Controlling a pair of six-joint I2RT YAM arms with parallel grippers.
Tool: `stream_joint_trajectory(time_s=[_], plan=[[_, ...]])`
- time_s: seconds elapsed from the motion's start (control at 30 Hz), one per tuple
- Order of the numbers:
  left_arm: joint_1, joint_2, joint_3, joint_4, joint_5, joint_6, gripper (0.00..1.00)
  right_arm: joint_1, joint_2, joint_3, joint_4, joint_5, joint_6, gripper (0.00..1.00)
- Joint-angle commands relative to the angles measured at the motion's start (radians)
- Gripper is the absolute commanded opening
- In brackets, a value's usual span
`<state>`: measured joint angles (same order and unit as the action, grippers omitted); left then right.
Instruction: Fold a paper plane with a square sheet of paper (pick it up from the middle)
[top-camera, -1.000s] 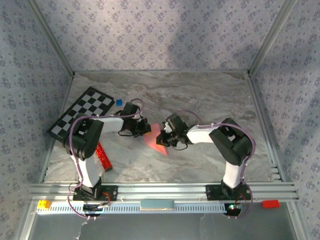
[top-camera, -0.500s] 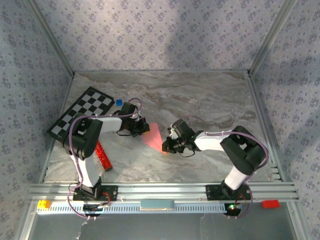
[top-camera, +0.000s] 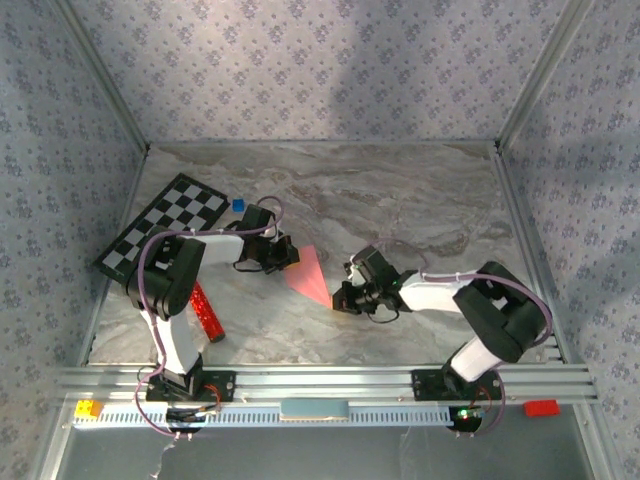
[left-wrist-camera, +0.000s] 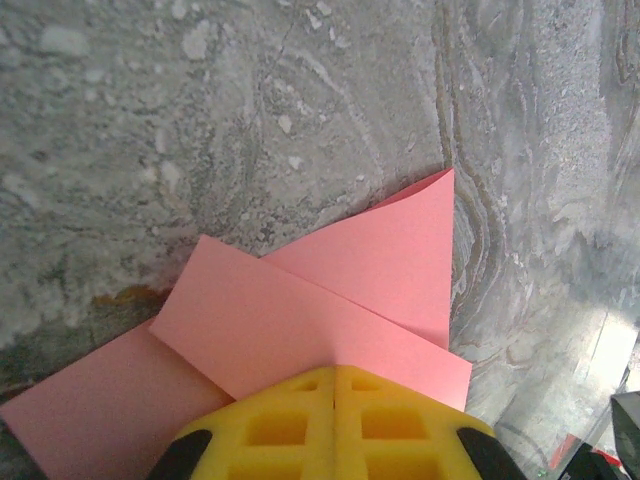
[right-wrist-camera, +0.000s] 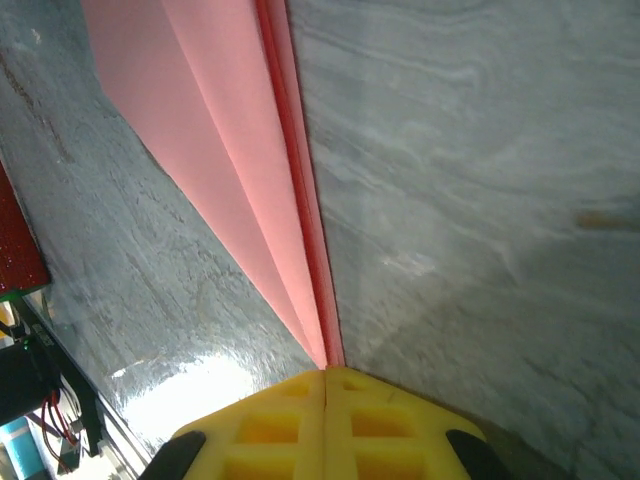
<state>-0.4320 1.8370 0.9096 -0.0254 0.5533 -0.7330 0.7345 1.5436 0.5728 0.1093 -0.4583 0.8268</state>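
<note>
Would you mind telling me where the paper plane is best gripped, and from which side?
Probably take the paper plane by its layered crease edge, about mid-length, approaching low over the marble on the side away from the red glittery bar. The plane lies flat, so its wings offer little to pinch, while the stacked fold stands slightly proud and looks stiffest.
</note>
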Motion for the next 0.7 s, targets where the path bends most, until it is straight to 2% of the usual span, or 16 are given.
stream_joint_trajectory(time_s=[0.0, 0.17, 0.37, 0.53, 0.67], plan=[[0.003, 0.029, -0.025, -0.062, -0.052, 0.007, 0.03, -0.008, -0.052, -0.009, -0.069, 0.042, 0.023, 0.04], [-0.002, 0.024, -0.032, -0.058, -0.052, -0.002, 0.03, -0.008, -0.086, -0.003, -0.058, 0.081, 0.072, 0.07], [-0.003, 0.012, -0.048, -0.046, -0.046, -0.013, 0.03, -0.002, -0.082, 0.002, -0.033, 0.107, 0.130, 0.23], [-0.002, -0.002, -0.046, -0.057, -0.047, -0.016, 0.03, 0.011, -0.090, -0.018, -0.009, 0.136, 0.180, 0.29], [-0.002, -0.012, -0.045, -0.057, -0.047, -0.019, 0.03, 0.013, -0.083, -0.032, 0.013, 0.135, 0.208, 0.29]])
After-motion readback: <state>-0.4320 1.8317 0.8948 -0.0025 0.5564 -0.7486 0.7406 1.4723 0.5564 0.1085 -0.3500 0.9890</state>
